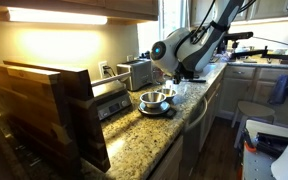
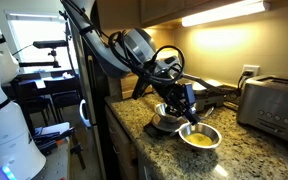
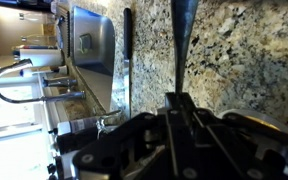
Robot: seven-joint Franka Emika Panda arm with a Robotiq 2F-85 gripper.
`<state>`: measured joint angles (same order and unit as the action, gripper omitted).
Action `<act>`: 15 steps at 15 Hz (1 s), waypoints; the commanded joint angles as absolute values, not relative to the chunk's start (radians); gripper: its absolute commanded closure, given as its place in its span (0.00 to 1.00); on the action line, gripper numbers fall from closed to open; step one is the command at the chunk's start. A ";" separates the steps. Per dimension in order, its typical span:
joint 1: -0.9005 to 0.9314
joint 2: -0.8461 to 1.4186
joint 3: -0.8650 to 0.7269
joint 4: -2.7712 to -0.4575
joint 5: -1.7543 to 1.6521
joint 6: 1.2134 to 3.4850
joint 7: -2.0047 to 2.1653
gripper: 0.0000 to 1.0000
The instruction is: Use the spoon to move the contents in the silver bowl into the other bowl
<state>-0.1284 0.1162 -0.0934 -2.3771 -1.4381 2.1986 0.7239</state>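
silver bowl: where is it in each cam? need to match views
Exterior view: silver bowl mid-frame on the counter, just right of and below the toaster.
Exterior view: lower centre-right, toaster at the right edge.
Wrist view: only its rim, at the lower right beside the gripper; the spoon over the counter.
Shared landmark: granite countertop in all three views; the toaster in both exterior views.

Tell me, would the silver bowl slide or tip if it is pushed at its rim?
The silver bowl would probably slide: it is smooth steel on a polished granite counter. It looks thin, so it is likely light. Pressing down on its wide rim might tip it.
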 commanded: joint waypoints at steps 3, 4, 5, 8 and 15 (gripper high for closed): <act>-0.211 0.127 -0.166 -2.309 -1.283 2.395 0.532 0.93; -0.219 0.134 -0.175 -2.298 -1.243 2.423 0.488 0.93; -0.227 0.142 -0.182 -2.289 -1.201 2.452 0.440 0.93; -0.243 0.168 -0.198 -2.268 -1.082 2.505 0.315 0.93; -0.275 0.239 -0.244 -2.221 -0.907 2.547 0.146 0.93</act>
